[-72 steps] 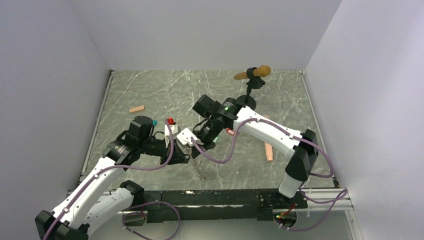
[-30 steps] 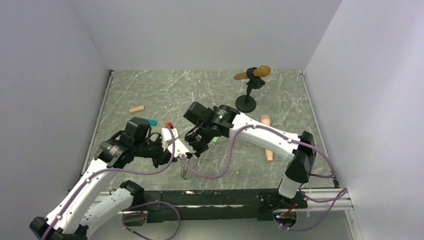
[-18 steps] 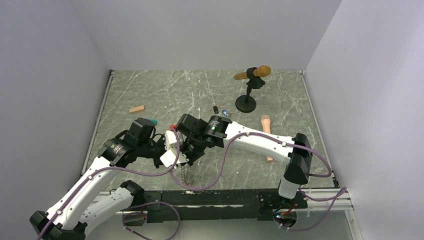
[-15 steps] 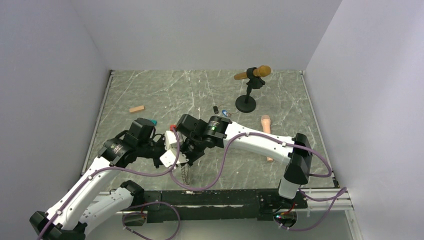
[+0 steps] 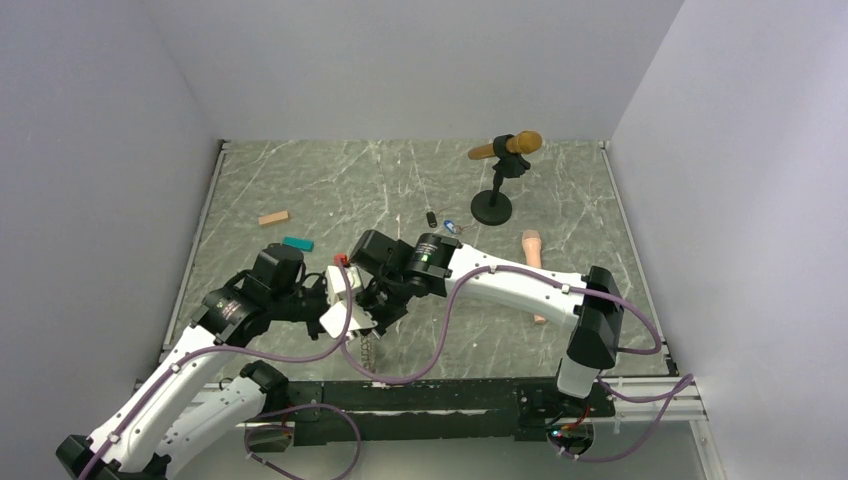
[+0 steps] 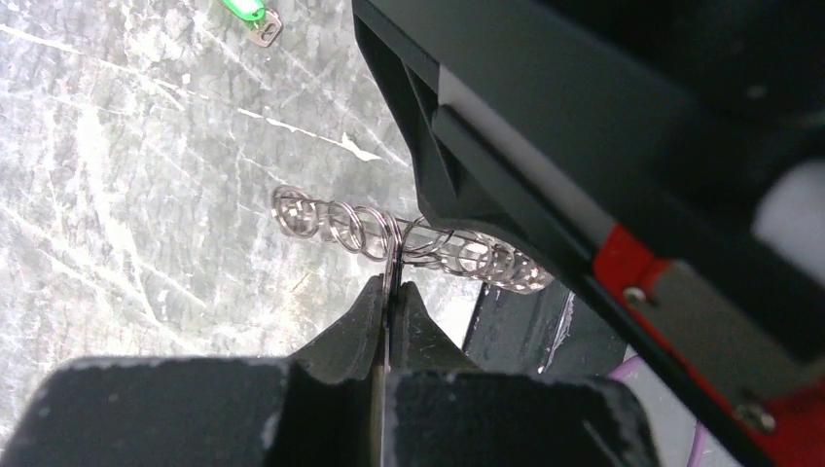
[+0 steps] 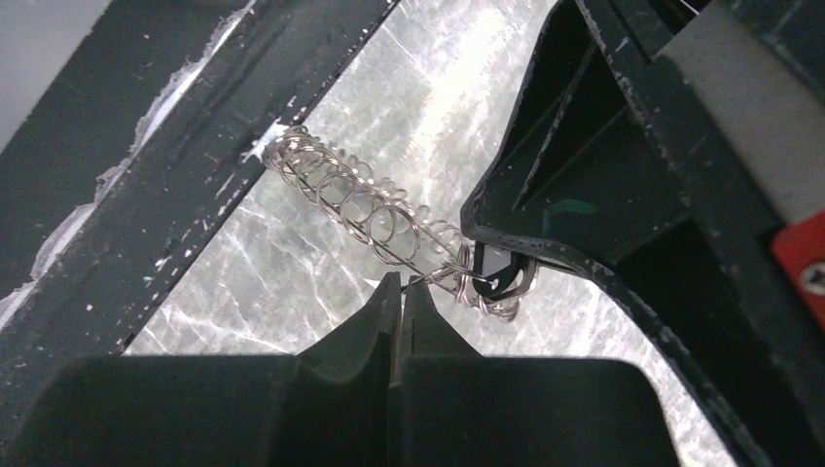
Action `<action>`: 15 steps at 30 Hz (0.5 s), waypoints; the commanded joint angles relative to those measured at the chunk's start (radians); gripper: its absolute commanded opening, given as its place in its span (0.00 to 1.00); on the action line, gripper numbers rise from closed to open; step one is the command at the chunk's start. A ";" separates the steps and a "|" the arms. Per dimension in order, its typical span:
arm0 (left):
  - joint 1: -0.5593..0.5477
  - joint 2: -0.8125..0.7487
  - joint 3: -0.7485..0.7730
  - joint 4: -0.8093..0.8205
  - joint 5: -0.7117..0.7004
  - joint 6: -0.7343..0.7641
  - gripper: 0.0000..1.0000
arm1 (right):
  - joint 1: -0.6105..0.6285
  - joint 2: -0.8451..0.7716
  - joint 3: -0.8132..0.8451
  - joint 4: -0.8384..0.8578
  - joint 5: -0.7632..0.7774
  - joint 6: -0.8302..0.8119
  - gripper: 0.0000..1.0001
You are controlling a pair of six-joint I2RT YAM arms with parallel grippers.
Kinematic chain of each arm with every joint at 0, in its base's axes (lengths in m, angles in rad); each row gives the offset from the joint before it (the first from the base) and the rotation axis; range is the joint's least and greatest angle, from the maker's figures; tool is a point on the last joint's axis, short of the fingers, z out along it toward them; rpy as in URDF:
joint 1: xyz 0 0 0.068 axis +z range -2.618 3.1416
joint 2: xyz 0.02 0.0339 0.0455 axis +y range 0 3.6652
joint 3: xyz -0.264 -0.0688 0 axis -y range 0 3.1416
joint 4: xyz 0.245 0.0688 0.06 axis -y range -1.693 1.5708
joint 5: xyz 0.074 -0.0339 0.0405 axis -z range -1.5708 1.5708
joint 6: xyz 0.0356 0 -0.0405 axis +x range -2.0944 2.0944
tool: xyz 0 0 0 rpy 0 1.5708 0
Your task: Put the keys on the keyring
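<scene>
The keyring shows as a string of small silver wire rings, hanging between my two grippers near the table's front (image 5: 371,345). My left gripper (image 6: 389,287) is shut on one ring of the keyring (image 6: 340,226). My right gripper (image 7: 402,282) is shut on a thin wire loop of the keyring (image 7: 350,199). Both grippers, left (image 5: 356,318) and right (image 5: 374,314), meet tip to tip. A black-tagged key (image 5: 432,218) and a blue-tagged key (image 5: 447,226) lie on the table beyond the right arm. A green-tagged key (image 6: 245,10) lies on the table.
A teal block (image 5: 297,243) and a tan wooden block (image 5: 273,217) lie at the left. A gold microphone (image 5: 506,149) sits on a stand with a round black base (image 5: 491,210). A pink microphone (image 5: 533,250) lies at the right. The black front rail (image 7: 146,185) is close under the keyring.
Both grippers carried the keyring a little to the left. In the last half second the left arm shifted slightly nearer, uncovering the teal block.
</scene>
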 commanded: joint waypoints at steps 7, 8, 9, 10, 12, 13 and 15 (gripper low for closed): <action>-0.023 -0.039 0.009 0.097 0.033 0.111 0.00 | -0.135 0.014 0.031 -0.067 -0.240 0.133 0.00; -0.023 -0.045 0.007 0.097 0.029 0.111 0.00 | -0.142 0.012 0.031 -0.067 -0.251 0.134 0.00; -0.024 -0.050 0.005 0.097 0.025 0.111 0.00 | -0.148 0.010 0.029 -0.067 -0.259 0.135 0.00; -0.024 -0.053 0.003 0.097 0.022 0.111 0.00 | -0.151 0.009 0.026 -0.064 -0.260 0.135 0.00; -0.023 -0.056 0.002 0.096 0.020 0.112 0.00 | -0.153 0.006 0.018 -0.061 -0.253 0.134 0.00; -0.023 -0.057 0.003 0.095 0.018 0.114 0.00 | -0.152 0.005 0.014 -0.058 -0.247 0.133 0.00; -0.024 -0.057 0.006 0.094 0.021 0.116 0.00 | -0.153 0.002 0.005 -0.053 -0.242 0.133 0.00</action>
